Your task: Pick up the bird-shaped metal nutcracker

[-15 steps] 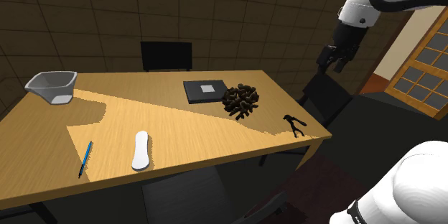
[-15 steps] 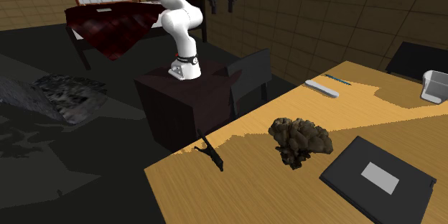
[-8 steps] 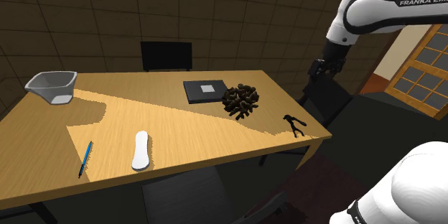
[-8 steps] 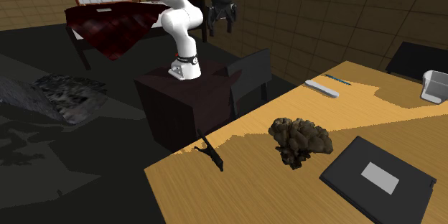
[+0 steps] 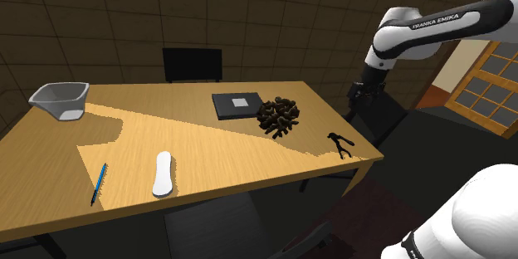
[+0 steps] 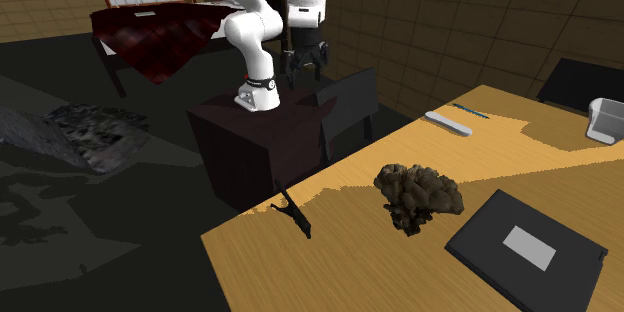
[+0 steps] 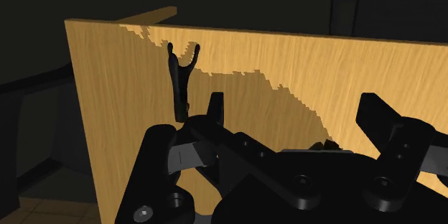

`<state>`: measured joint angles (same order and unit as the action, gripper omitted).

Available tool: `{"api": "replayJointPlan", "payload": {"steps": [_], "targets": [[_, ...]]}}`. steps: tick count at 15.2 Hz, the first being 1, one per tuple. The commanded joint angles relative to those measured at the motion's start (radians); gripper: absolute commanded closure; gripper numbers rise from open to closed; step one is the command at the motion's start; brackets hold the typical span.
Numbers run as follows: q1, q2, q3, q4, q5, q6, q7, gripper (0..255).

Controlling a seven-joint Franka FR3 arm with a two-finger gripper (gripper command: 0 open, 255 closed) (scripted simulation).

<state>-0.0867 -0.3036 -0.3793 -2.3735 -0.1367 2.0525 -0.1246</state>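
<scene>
1. Dim tiled-wall room. Wooden table point(image 5: 207, 145), half lit and half in shadow.
2. Bird-shaped nutcracker point(image 5: 339, 144) lies flat by the table corner nearest the stand, just beside the edge, on the light/shadow line. It renders black and thin, and the wrist view shows its forked end pointing away from us point(image 7: 180, 79).
3. Gripper point(image 5: 359, 93) hangs off the table past that corner, above a dark chair point(image 6: 346, 105) and well apart from the nutcracker. The fingers stand wide apart with nothing between them point(image 7: 294, 104).
4. Step in hand, we judge, is the approach:
   - We'd centre over the slim shank, not the fork.
   - We'd set the fingers across its narrow width and come straight down, low to the wood.
   - We'd avoid any sideways nudge, since the edge is close and it could slide off.
5. The brown clump point(image 5: 279, 116) sits near but clear of the path.
6. Readable writing: "FRANKA EMIKA" on the arm link point(image 5: 436, 23). The pale patch on the dark pad point(image 5: 238, 105) shows no text we can make out.
</scene>
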Motion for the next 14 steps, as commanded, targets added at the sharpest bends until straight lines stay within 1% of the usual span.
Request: {"api": "replayJointPlan", "payload": {"steps": [1,4,8,11,14], "targets": [[-0.001,0.077,-0.032,0.014,0.025,0.052,-0.035,0],[-0.004,0.195,-0.071,0.051,0.081,0.112,-0.095,0],[-0.021,0.363,-0.103,0.116,0.183,0.174,-0.188,0],[-0.051,0.492,-0.106,0.179,0.269,0.205,-0.260,0],[-0.095,0.619,-0.091,0.252,0.350,0.222,-0.323,0]]}}
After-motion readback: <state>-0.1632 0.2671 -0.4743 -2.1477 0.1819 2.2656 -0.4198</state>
